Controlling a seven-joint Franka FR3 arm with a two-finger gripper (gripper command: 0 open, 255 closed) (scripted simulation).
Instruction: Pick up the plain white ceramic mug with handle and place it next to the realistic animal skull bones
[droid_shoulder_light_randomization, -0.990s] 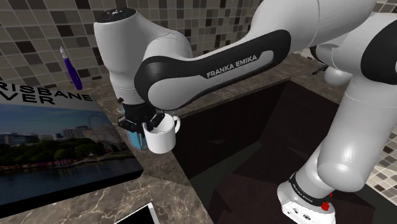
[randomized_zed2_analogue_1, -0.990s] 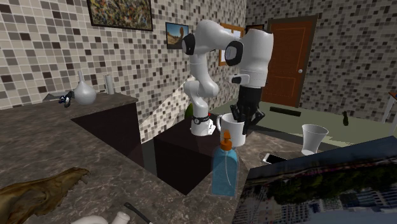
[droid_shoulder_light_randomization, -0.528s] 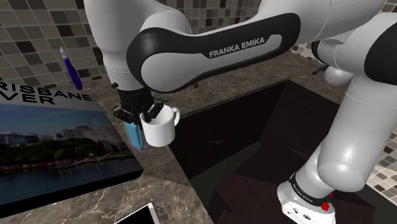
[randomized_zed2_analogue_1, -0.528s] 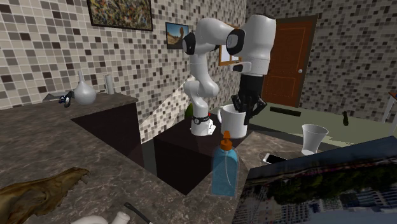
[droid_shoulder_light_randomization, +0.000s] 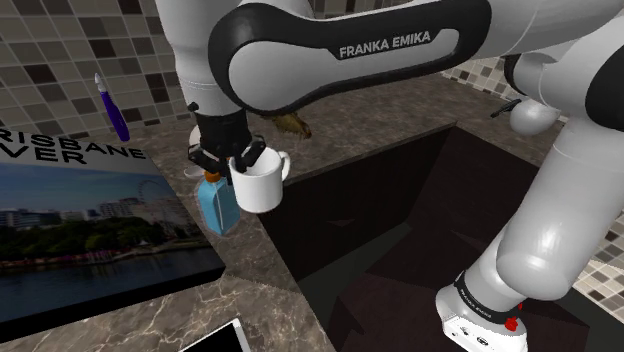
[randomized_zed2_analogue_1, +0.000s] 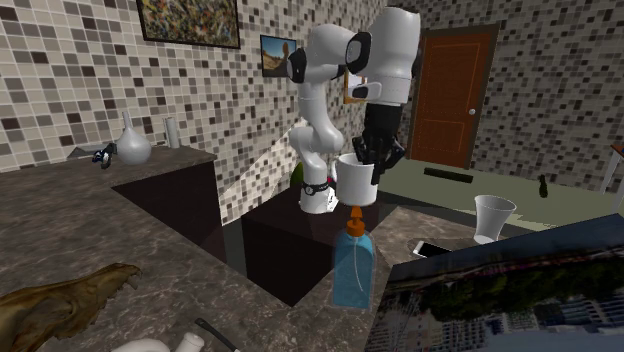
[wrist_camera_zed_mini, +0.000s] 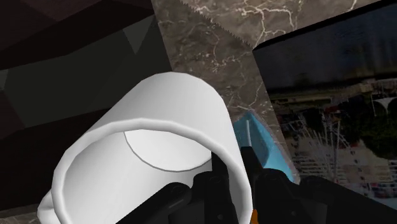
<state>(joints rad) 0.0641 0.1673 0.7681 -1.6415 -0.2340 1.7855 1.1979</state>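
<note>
My black gripper (droid_shoulder_light_randomization: 236, 160) is shut on the rim of a plain white mug (droid_shoulder_light_randomization: 258, 184), one finger inside and one outside, and the mug hangs in the air above the counter's edge by the sink. The mug's handle points toward the shoulder view's right. In the second exterior view the mug (randomized_zed2_analogue_1: 357, 180) hangs under the gripper (randomized_zed2_analogue_1: 374, 156), just above an orange-capped blue spray bottle (randomized_zed2_analogue_1: 352, 265). In the wrist view the mug (wrist_camera_zed_mini: 153, 153) is clasped at its wall by the gripper (wrist_camera_zed_mini: 236, 186). The brown animal skull (randomized_zed2_analogue_1: 62, 300) lies on the counter across the sink, and the skull (droid_shoulder_light_randomization: 291, 123) peeks out behind the arm.
A dark sunken sink (droid_shoulder_light_randomization: 400, 220) lies under and beside the mug. A large photo book (droid_shoulder_light_randomization: 90, 230), the blue spray bottle (droid_shoulder_light_randomization: 215, 205), a purple toothbrush (droid_shoulder_light_randomization: 112, 108) and a phone (randomized_zed2_analogue_1: 435, 248) sit on the marble counter. A clear cup (randomized_zed2_analogue_1: 493, 218) and a round flask (randomized_zed2_analogue_1: 132, 148) stand farther off.
The gripper has lifted the mug higher, off the counter beside the spray bottle, and carried it slightly toward the sink. Its hold on the rim is unchanged.
</note>
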